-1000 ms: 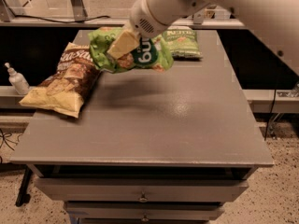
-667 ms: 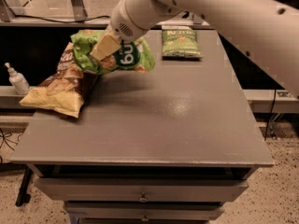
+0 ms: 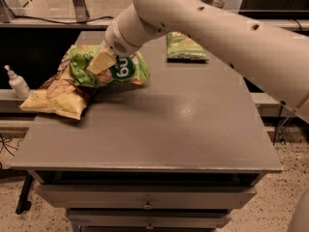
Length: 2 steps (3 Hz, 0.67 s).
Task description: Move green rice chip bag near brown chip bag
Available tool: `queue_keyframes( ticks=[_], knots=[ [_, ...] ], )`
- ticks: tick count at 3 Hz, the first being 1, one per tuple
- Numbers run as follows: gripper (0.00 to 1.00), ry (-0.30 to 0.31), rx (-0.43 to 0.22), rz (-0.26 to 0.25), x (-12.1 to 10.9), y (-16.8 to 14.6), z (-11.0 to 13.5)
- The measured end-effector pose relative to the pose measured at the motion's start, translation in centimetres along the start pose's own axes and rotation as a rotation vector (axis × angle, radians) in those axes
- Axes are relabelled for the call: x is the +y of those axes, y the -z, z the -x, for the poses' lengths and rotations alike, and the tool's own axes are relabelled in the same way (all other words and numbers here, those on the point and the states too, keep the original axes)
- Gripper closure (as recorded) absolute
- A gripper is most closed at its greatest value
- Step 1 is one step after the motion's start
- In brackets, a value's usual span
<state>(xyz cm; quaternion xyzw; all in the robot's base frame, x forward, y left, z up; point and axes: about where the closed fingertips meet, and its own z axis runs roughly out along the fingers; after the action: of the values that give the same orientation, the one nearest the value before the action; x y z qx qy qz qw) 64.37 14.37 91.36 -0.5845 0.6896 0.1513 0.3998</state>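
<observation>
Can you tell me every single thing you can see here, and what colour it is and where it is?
green rice chip bag: one, bright green, back left of the table, overlapping the brown bag's end
brown chip bag: one, dark brown with yellow ends, lying at the table's left edge
small green bag: one, green, flat at the table's back
bottle: one, white, on a ledge left of the table
table: one, grey, centre
drawers: two visible, grey, under the tabletop
arm: one, white, reaching in from the right
gripper: one, tan pad, opening to release the green rice chip bag
</observation>
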Motion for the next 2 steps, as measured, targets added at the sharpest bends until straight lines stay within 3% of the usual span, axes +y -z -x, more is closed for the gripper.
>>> queue_keyframes(
  ticks=[2],
  knots=[
    [0.35,0.031,0.019,-0.015,-0.3,-0.3,-2.7]
  ],
)
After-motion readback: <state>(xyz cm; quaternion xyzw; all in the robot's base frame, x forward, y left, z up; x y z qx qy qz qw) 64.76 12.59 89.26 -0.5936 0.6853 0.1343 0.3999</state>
